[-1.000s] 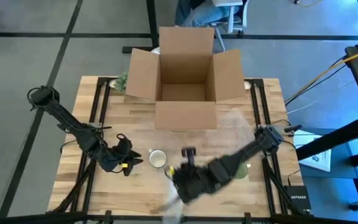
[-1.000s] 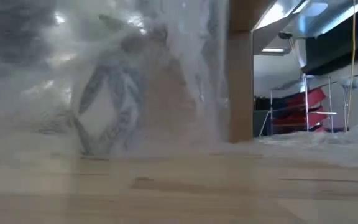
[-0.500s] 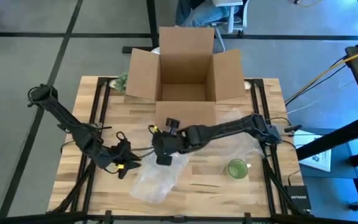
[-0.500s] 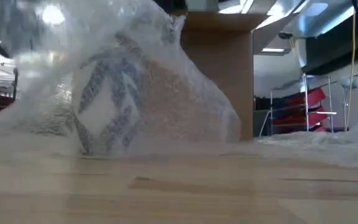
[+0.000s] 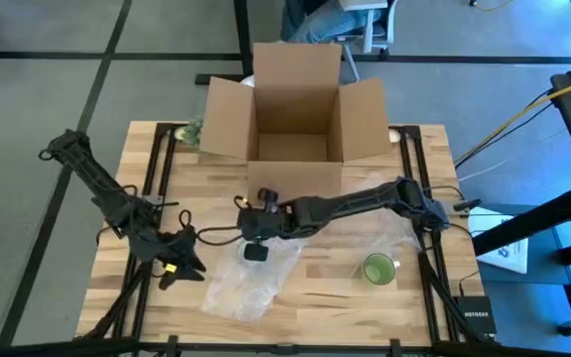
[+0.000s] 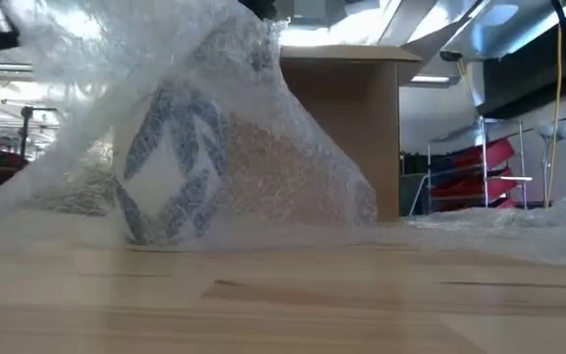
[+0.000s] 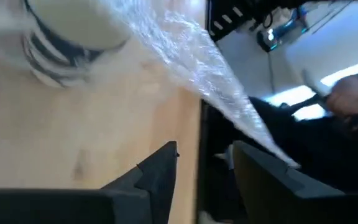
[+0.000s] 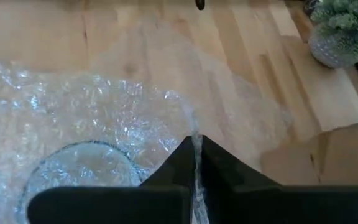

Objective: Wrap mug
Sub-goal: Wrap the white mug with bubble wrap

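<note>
A white mug with a blue-grey diamond pattern [image 6: 170, 187] stands on the wooden table under a sheet of clear bubble wrap [image 5: 241, 288]. The wrap drapes over it like a tent [image 6: 293, 167]. My right gripper [image 5: 256, 248] hovers just over the mug, shut on the wrap. The mug's rim [image 8: 79, 171] shows through the wrap in the right wrist view. My left gripper [image 5: 174, 266] stands open to the left of the mug [image 7: 67, 37], with nothing between its fingers. My right gripper pinches an edge of the bubble wrap [image 8: 196, 140] between its two shut fingers, coming from above. The wrap rises to a peak at the fingers [image 6: 254, 29]. From there it falls over the mug, and its lower parts lie on the table.
An open cardboard box [image 5: 295, 109] stands at the table's far edge. A small potted plant [image 8: 340, 28] sits at the far left beside it. A green round object [image 5: 378, 268] rests at the near right. More wrap [image 5: 385, 213] lies at the right.
My right gripper has swung from the near edge up and toward the far left, over the mug. It has drawn the bubble wrap over the mug, so that the wrap now covers it. My left gripper has backed off toward the table's left and near edge.
</note>
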Controlling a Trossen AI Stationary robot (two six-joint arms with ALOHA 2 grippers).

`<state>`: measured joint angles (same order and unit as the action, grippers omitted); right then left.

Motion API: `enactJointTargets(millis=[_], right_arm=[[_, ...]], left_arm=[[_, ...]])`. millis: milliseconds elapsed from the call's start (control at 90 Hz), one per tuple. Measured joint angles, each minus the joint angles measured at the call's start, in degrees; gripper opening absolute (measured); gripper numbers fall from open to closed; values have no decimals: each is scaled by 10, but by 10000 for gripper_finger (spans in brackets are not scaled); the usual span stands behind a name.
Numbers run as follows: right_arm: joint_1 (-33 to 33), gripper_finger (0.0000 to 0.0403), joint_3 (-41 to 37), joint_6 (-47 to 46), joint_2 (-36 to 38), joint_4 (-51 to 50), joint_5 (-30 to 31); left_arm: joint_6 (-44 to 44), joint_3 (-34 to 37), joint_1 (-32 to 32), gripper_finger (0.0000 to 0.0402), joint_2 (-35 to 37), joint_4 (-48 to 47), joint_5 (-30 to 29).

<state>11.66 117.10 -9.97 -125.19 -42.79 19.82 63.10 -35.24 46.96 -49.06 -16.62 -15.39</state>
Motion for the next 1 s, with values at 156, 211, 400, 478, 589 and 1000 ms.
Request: enactJointTargets(millis=[156, 211, 400, 478, 589, 1000], right_arm=[[0, 0, 0, 41, 0, -2, 13], [-1, 0, 0, 43, 0, -2, 26], [-2, 0, 0, 40, 0, -2, 59], [-2, 0, 0, 30, -3, -1, 61], [-2, 0, 0, 29, -8, -3, 65], [-4, 0, 0, 9, -26, -1, 53]], left_arm=[[15, 0, 72, 140, -2, 23, -110], [16, 0, 93, 140, 0, 23, -172], [-37, 0, 90, 140, -12, 80, -330], [-89, 0, 67, 140, -19, 117, -326], [-160, 0, 45, 140, -32, 156, -314], [-235, 0, -47, 140, -157, 158, -254]])
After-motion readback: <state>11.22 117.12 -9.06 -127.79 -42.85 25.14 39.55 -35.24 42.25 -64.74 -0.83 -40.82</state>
